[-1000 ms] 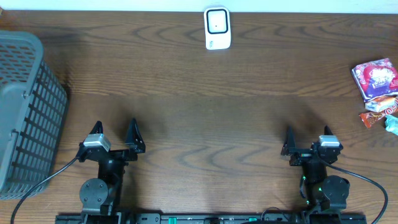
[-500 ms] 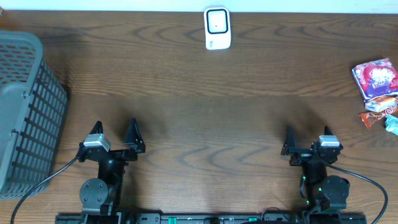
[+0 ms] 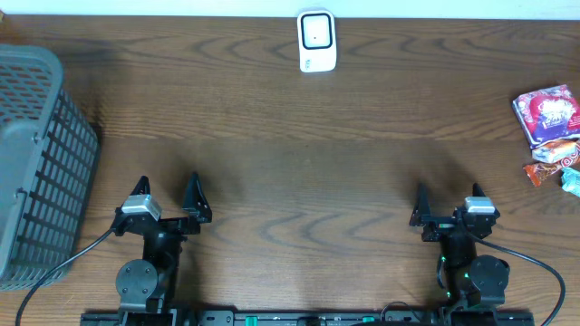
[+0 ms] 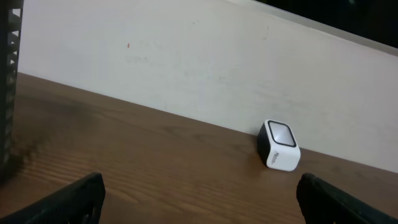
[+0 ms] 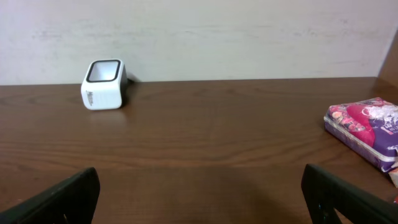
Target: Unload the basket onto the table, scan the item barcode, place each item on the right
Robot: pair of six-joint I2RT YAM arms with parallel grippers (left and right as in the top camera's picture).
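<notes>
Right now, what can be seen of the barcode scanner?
The barcode scanner is a small white box with rounded corners, seemingly plastic, with a dark-rimmed pale window on its sloped top, a dark back and faint grey print in front. It stands at the far middle edge of the wooden table, close to the wall. Only the table touches it.

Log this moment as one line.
left gripper: open, empty | right gripper: open, empty | scanner: far edge | purple packet: right edge, untouched
</notes>
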